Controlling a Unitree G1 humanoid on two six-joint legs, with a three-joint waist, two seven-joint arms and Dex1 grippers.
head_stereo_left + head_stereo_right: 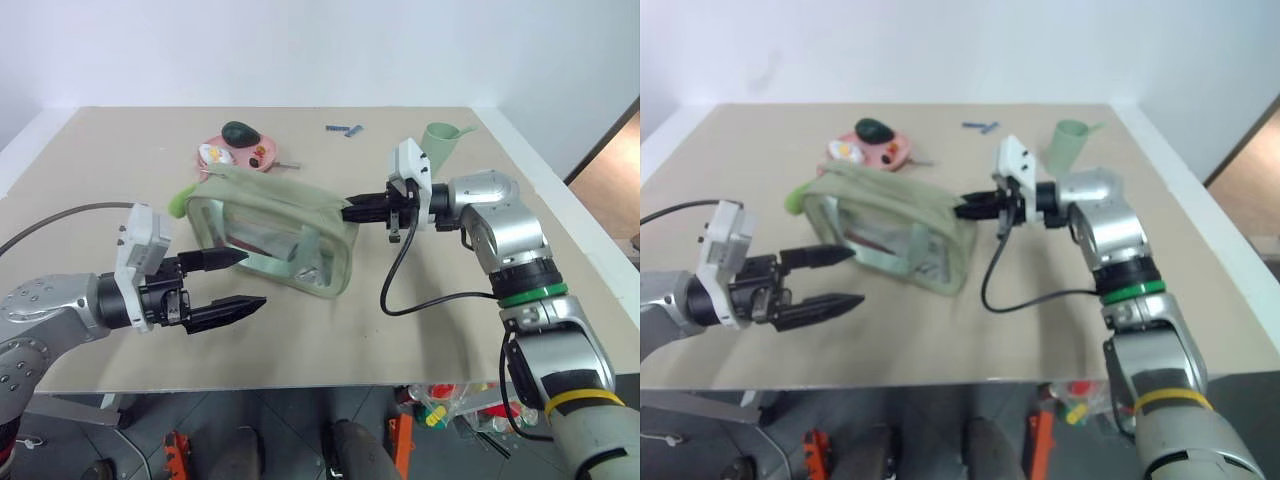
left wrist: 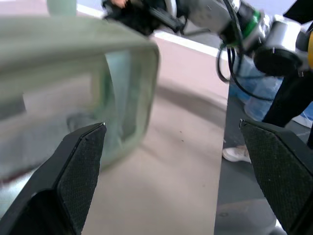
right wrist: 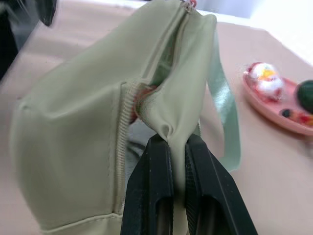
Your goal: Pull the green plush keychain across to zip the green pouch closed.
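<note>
The green pouch [image 1: 270, 235] stands upright mid-table, its top zipper gaping along the upper edge. The lime green plush keychain [image 1: 182, 200] hangs at the pouch's left end. My right gripper [image 1: 347, 212] is shut on a pinched fold of fabric at the pouch's right end, seen close up in the right wrist view [image 3: 178, 139]. My left gripper [image 1: 252, 278] is open just in front of the pouch's left half, touching nothing. One of its fingers [image 2: 80, 161] points past the pouch's clear side panel [image 2: 73, 73].
A pink plate [image 1: 272, 155] at the back holds a dark green avocado toy [image 1: 240, 132] and an egg toy. A pale green cup [image 1: 440, 140] lies at the back right, behind my right arm. A small blue item [image 1: 345, 129] is further back. A black cable [image 1: 400, 290] loops below my right wrist.
</note>
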